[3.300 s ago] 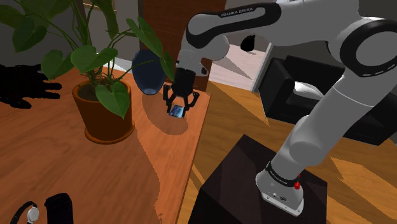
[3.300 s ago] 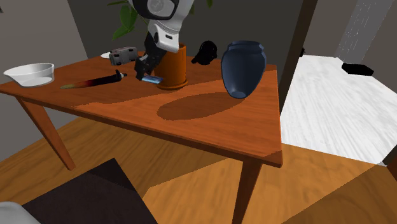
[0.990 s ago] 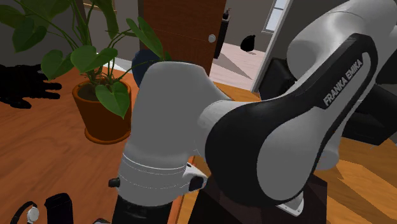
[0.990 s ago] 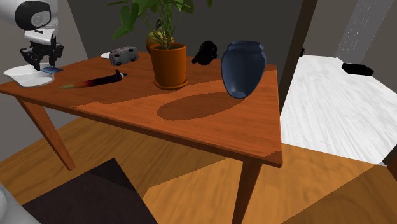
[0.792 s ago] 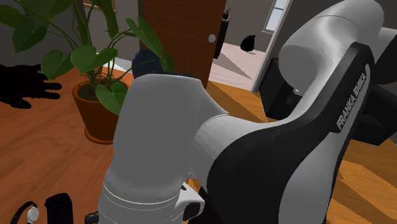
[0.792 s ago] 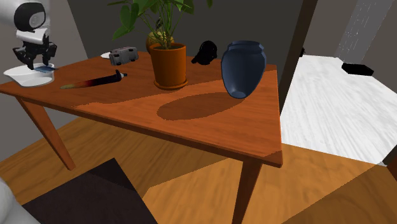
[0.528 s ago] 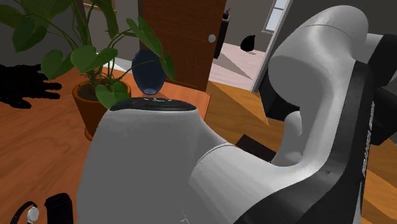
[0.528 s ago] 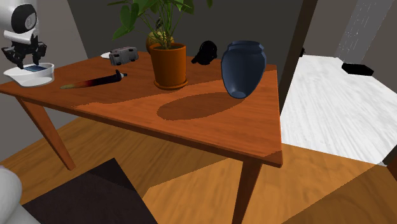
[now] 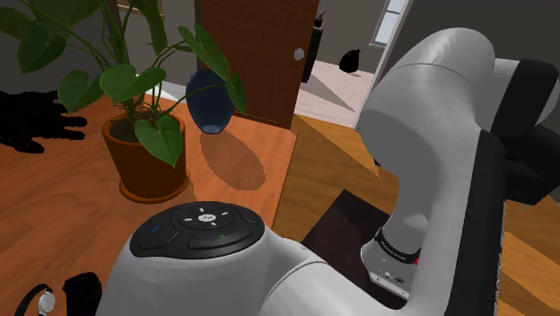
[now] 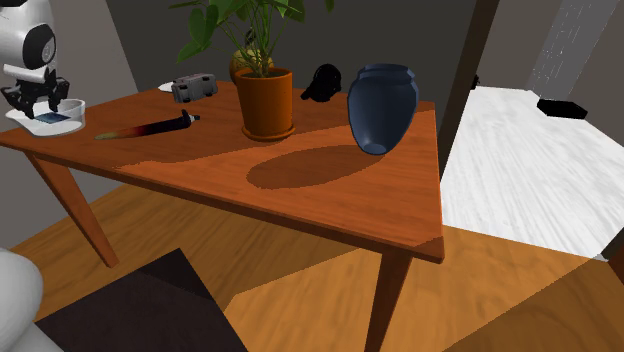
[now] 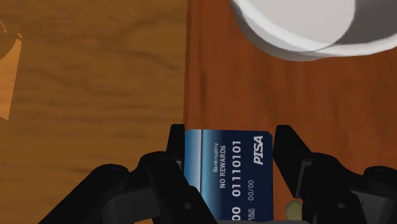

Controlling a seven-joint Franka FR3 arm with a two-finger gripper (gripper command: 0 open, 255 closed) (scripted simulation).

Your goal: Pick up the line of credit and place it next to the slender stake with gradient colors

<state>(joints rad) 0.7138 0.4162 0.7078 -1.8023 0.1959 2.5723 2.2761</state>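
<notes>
My gripper [image 11: 229, 143] is shut on a blue bank card [image 11: 229, 175] printed "PISA" and "NO REWARDS", clasped by its edges between the two black fingers. In the second exterior view the gripper [image 10: 38, 104] hangs with the card [image 10: 52, 117] at the table's far left corner, just in front of a white bowl [image 10: 74, 105]. The slender stake [image 10: 146, 127], shading from yellowish through red to black, lies flat on the table to the right of the bowl. From the hand, the bowl [image 11: 299, 28] lies ahead, with the table's edge [image 11: 186, 76] under the card.
A potted plant [image 10: 268, 102] stands mid-table and a dark blue vase [image 10: 380, 105] near one end, with a grey object [image 10: 193, 87] and a black object [image 10: 323, 82] behind. The arm's white body [image 9: 269, 269] blocks the shoulder view's lower half. Wood floor [image 11: 89, 83] lies beyond the table's edge.
The gripper carried the card from beside the plant pot to the second exterior view's far left, then sank a little beside the white bowl. The arm swung low across the shoulder view.
</notes>
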